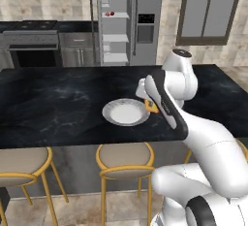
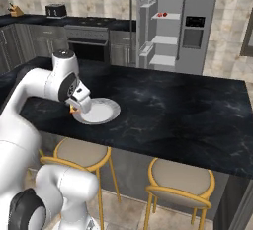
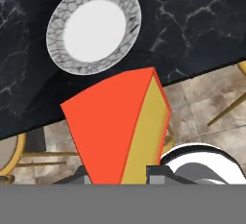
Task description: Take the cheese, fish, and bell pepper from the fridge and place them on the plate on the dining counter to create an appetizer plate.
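My gripper (image 1: 151, 104) is shut on the cheese (image 3: 120, 127), an orange-yellow wedge with a red rind side that shows large in the hand view. It hangs just off the near rim of the white-grey plate (image 1: 109, 112), over the front edge of the black marble dining counter (image 1: 48, 104). From the right base, the cheese (image 2: 73, 108) peeks out under the hand at the plate's (image 2: 114, 109) left side. The plate (image 3: 60, 50) holds nothing. The fridge (image 1: 145, 21) stands open behind the counter. Two small red pieces (image 1: 109, 13) lie on an upper shelf, too small to tell fish from bell pepper.
Gold-legged stools (image 1: 125, 159) with tan seats stand along the counter's near side, under the hand. A stove (image 1: 31, 38) and grey cabinets line the back wall left of the fridge. The open fridge door (image 2: 143, 17) stands edge-on beside the shelves.
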